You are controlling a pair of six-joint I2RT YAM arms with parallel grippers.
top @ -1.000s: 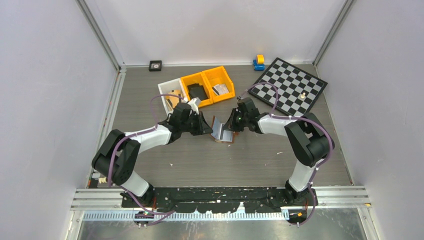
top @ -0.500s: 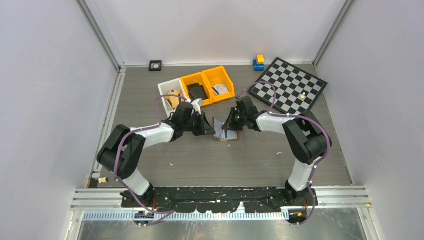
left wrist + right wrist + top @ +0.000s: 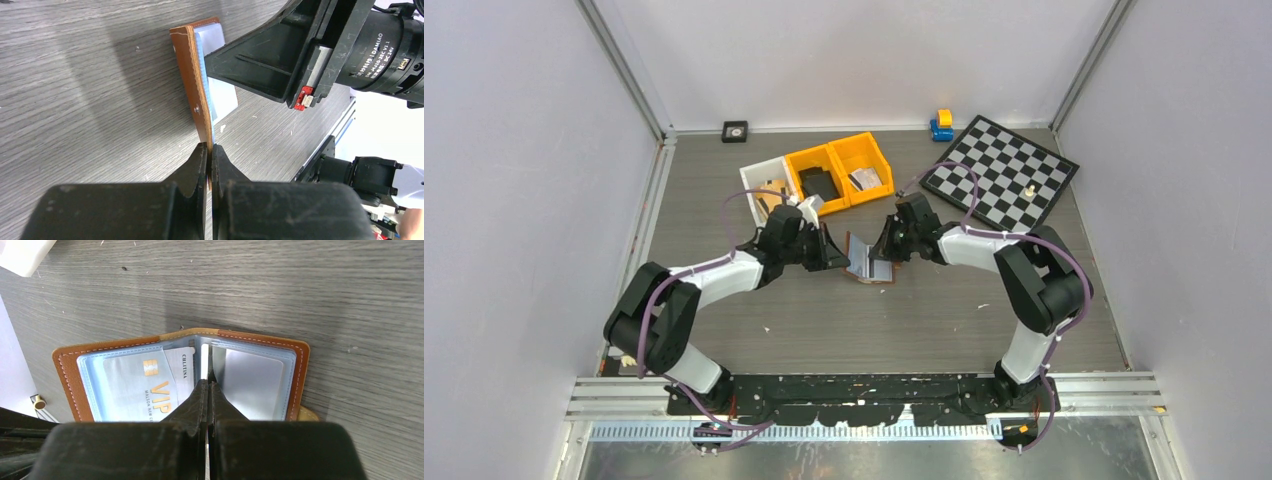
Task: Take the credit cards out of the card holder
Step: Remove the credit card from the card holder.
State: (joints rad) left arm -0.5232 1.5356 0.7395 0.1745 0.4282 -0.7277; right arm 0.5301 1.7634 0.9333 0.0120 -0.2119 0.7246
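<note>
Grey wood-grain tabletop point(image 3: 824, 320); found card holder point(image 3: 67, 370) propped open at centre, credit cards point(image 3: 132, 385) sleeved inside, none out; left end effector point(image 3: 210, 150) clamped on cover edge, right end effector point(image 3: 207, 386) pinched shut at edge of black-striped card; judged step as holding open; reckoned next move a regrip on one card; noted yellow bins point(image 3: 839, 170) with dark item, pale item.

My left arm point(image 3: 724, 275) and right arm point(image 3: 976, 246) wear white shells between black joints, purple cables point(image 3: 730, 212) looping along each. Matte black jaws; a black motor point(image 3: 385, 50) marked DAMIAO, small red connector point(image 3: 302, 98) beside it.
</note>
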